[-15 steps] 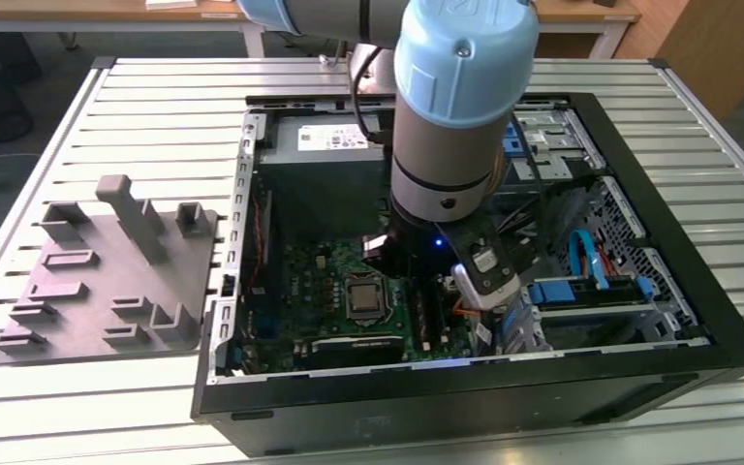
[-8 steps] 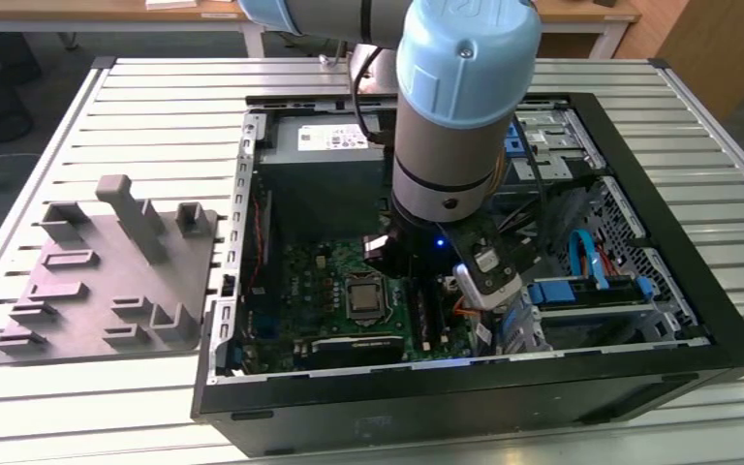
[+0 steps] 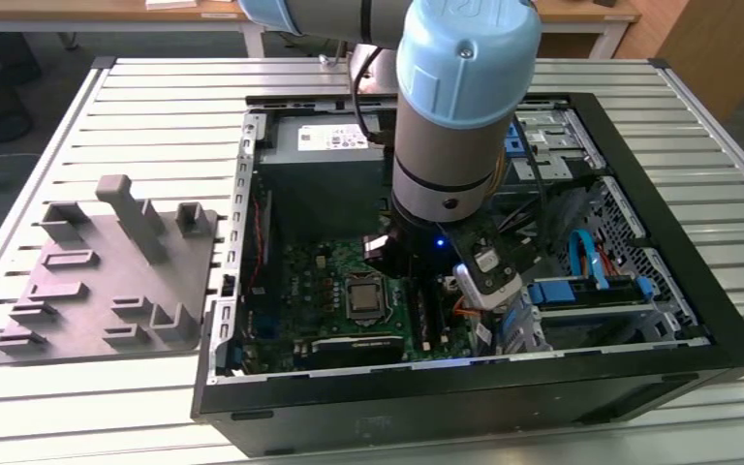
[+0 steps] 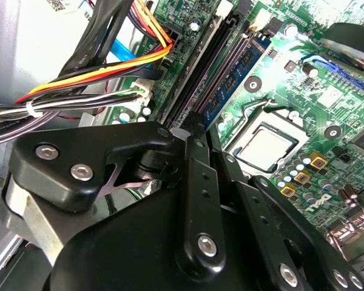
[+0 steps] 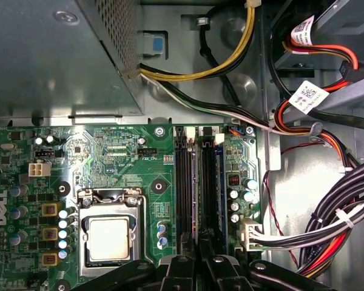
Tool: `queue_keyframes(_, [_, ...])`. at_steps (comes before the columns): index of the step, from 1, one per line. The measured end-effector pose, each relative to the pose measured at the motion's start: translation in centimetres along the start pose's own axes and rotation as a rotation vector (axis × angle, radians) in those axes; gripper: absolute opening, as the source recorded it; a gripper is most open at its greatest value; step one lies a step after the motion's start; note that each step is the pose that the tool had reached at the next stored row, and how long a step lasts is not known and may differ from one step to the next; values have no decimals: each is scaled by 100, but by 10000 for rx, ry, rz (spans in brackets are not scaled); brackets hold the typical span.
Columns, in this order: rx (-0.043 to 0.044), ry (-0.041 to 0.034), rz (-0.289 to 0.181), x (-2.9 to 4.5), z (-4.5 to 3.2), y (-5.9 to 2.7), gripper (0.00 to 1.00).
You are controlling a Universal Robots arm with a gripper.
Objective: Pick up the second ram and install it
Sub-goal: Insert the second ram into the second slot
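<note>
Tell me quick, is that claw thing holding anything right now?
Gripper: shut on the second ram, a thin dark stick held edge-on over the memory slots of the motherboard.

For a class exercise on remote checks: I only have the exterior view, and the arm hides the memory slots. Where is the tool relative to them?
Observer: In the first wrist view the tool sits directly over the slots, lined up along them.
Operator: Any cables close to it?
Observer: A white connector with wires plugs in beside the slots, on the side away from the CPU socket, apart from the tool.
</note>
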State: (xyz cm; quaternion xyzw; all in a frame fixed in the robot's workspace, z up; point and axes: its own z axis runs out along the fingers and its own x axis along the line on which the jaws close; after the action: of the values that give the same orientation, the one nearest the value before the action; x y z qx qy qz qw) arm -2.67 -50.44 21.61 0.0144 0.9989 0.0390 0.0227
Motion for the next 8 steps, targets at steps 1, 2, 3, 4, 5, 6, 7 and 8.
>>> queue_keyframes(1, [-1,0,0,0,0,0,14])
queue_keyframes(2, [-2,-1,0,0,0,0,14])
queue_keyframes(3, [-2,0,0,0,0,0,14])
queue_keyframes(4, [-2,0,0,0,1,0,14])
queue_keyframes(5, [-2,0,-1,1,2,-1,14])
queue_keyframes(6, [-2,1,-2,4,2,-1,14])
queue_keyframes(7, [-2,2,-12,8,2,-1,14])
queue_keyframes(8, [-4,5,-54,11,2,0,14])
